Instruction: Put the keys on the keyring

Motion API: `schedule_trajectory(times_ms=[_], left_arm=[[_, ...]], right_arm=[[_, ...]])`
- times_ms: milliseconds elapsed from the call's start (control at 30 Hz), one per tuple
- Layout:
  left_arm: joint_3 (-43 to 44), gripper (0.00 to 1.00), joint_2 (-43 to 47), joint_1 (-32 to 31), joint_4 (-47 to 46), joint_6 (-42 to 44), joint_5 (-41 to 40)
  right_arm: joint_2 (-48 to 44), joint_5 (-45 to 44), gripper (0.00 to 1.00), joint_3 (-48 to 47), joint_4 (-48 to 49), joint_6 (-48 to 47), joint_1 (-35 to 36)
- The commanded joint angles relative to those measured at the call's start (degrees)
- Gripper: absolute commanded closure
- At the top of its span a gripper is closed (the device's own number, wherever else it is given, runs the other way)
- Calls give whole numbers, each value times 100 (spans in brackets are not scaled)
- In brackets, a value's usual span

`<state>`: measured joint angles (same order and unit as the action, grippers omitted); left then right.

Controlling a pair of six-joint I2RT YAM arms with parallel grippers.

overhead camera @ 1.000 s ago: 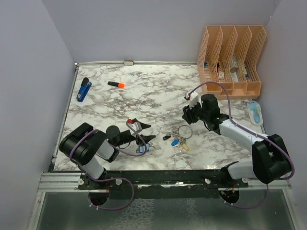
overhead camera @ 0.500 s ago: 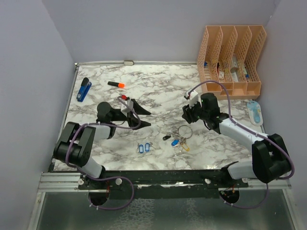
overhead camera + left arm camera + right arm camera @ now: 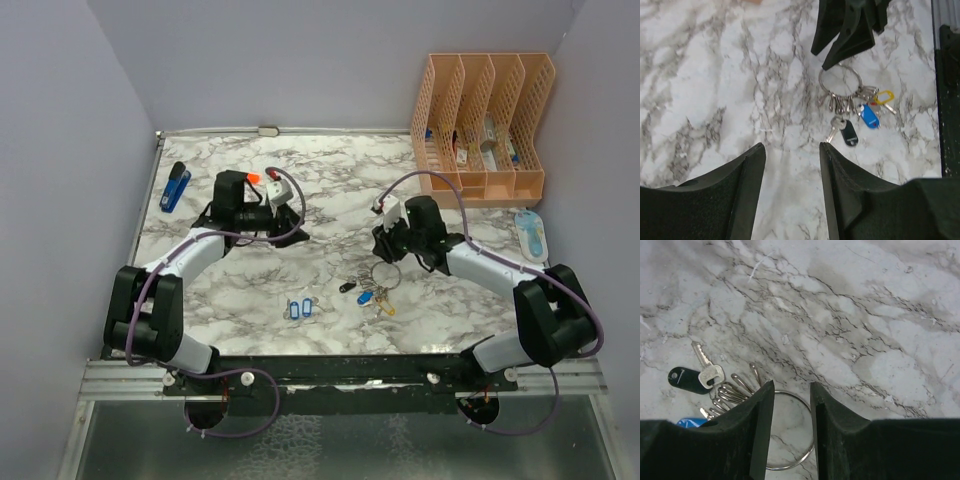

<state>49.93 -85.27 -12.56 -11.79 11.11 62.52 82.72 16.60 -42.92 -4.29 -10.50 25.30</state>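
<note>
The two keys with blue tags (image 3: pixel 299 309) lie side by side on the marble near the front edge, clear of both grippers. The keyring (image 3: pixel 386 274) lies flat right of centre, with its cluster of metal keys and blue, yellow and black tags (image 3: pixel 369 294) trailing toward the front. My right gripper (image 3: pixel 385 251) is open and hovers just above the ring's far side. In the right wrist view the ring (image 3: pixel 785 467) shows between the open fingers of that gripper (image 3: pixel 791 387). My left gripper (image 3: pixel 292 225) is open and empty at mid-table. Its wrist view (image 3: pixel 791 150) looks toward the keyring (image 3: pixel 840 80).
A blue stapler (image 3: pixel 174 187) lies at the back left. An orange highlighter (image 3: pixel 252 177) shows just behind the left arm. A peach file organizer (image 3: pixel 480 130) stands at the back right, and a white and blue object (image 3: pixel 530 232) lies at the right edge.
My left gripper was down at the blue-tagged keys near the front edge. It has lifted away empty and swung back to mid-table. The right gripper has edged closer to the ring.
</note>
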Motion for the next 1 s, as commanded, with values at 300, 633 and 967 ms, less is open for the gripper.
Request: schedule_trajectory(times_ms=[300, 633, 967], left_arm=[[-266, 48, 339, -1038, 3260, 3913, -1365], [-682, 46, 308, -1057, 3203, 4650, -612], [-722, 46, 173, -1289, 2861, 4398, -423]], right_arm=[[290, -5, 71, -90, -69, -368, 520], [675, -155, 74, -216, -76, -459, 631], [887, -226, 75, -229, -57, -475, 730]])
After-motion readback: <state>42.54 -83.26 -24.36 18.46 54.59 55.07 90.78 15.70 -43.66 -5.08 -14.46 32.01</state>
